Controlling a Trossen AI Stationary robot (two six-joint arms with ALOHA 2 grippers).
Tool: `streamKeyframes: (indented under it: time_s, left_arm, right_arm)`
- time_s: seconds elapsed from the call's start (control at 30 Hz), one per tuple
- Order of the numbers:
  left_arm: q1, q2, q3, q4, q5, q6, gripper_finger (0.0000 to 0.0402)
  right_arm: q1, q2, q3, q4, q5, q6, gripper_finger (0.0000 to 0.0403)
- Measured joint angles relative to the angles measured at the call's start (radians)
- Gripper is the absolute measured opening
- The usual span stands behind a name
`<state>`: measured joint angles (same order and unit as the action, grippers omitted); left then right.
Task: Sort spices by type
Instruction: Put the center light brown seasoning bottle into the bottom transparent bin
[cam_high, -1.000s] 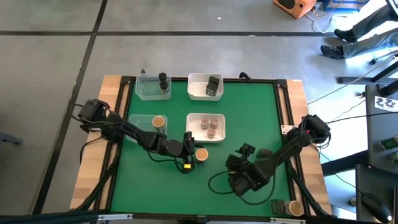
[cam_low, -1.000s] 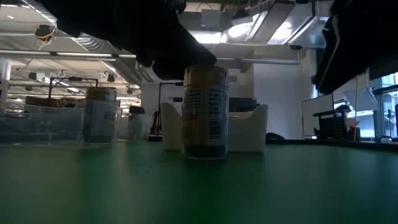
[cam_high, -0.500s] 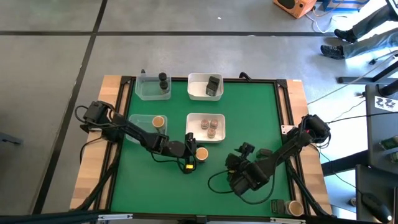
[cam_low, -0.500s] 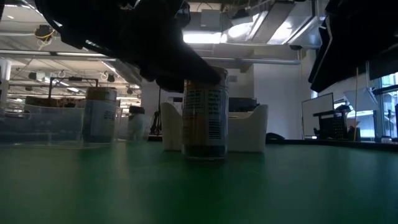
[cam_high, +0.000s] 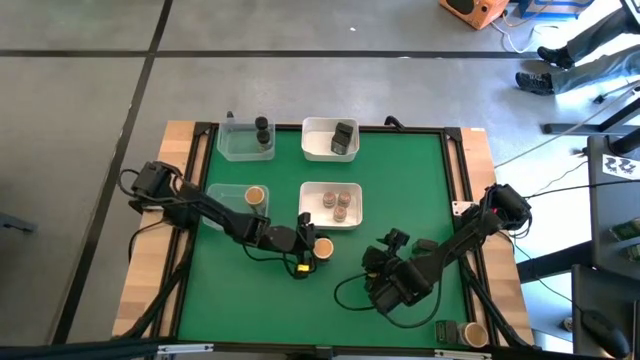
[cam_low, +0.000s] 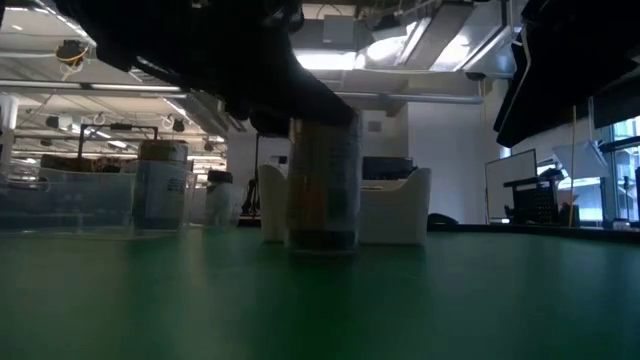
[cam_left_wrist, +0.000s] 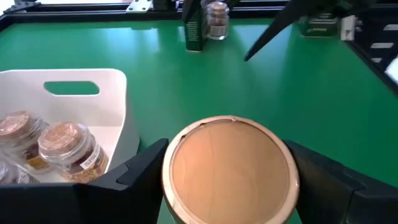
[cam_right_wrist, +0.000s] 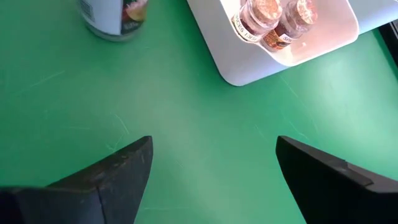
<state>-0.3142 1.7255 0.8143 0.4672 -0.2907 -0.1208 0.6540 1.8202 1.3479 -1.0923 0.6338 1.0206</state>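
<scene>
My left gripper (cam_high: 312, 246) (cam_left_wrist: 229, 180) is at the mat's middle near side, shut on a wide tan-topped round jar (cam_high: 323, 247) (cam_left_wrist: 230, 167) (cam_low: 323, 185) that stands on the green mat. My right gripper (cam_high: 393, 248) (cam_right_wrist: 208, 174) hangs open over bare mat to the jar's right, touching nothing. The same jar (cam_right_wrist: 115, 15) shows in the right wrist view. Small brownish jars (cam_high: 337, 203) stand in the middle white tray (cam_high: 352, 216). Another tan-topped jar (cam_high: 255, 195) stands in a clear tub (cam_high: 225, 197). My left gripper holds the tan-topped jar by its upper rim (cam_left_wrist: 169, 163), just under the lid, pinched between the two fingers (cam_left_wrist: 140, 171), one on each side. The fingers come from the table's left, slanting down. The jar stands upright with its base on the mat (cam_low: 322, 245).
Black cylinders (cam_high: 262, 130) stand in the far clear tub (cam_high: 235, 145), and a dark grey tin (cam_high: 344, 135) in the far white tray (cam_high: 318, 140). A tin (cam_high: 447, 331) and a tan-topped jar (cam_high: 474, 333) stand on the mat at the near right corner. Bare mat lies along the near edge.
My left gripper has come down over the tan-topped jar's top and moved slightly toward the table's right. In the low view the arm now covers the jar's lid, and the jar shows blurred and a little shifted.
</scene>
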Motion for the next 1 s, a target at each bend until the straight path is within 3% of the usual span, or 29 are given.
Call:
streamKeyframes:
  time_s: [0.23,0.83,1.0]
  left_arm:
    - [-0.047,-0.164,-0.001,-0.175,-0.070,-0.004,0.0262]
    - [-0.172,-0.695,-0.001,-0.850,-0.467,-0.157,0.0264]
    - [-0.172,-0.781,-0.021,-0.990,-0.489,-0.233,0.0265]
  right_arm:
    - [0.000,0.000,0.000,0.003,0.002,0.000,0.0340]
    - [0.000,0.000,0.000,0.014,0.032,-0.001,0.0340]
    - [0.000,0.000,0.000,0.015,0.032,-0.001,0.0340]
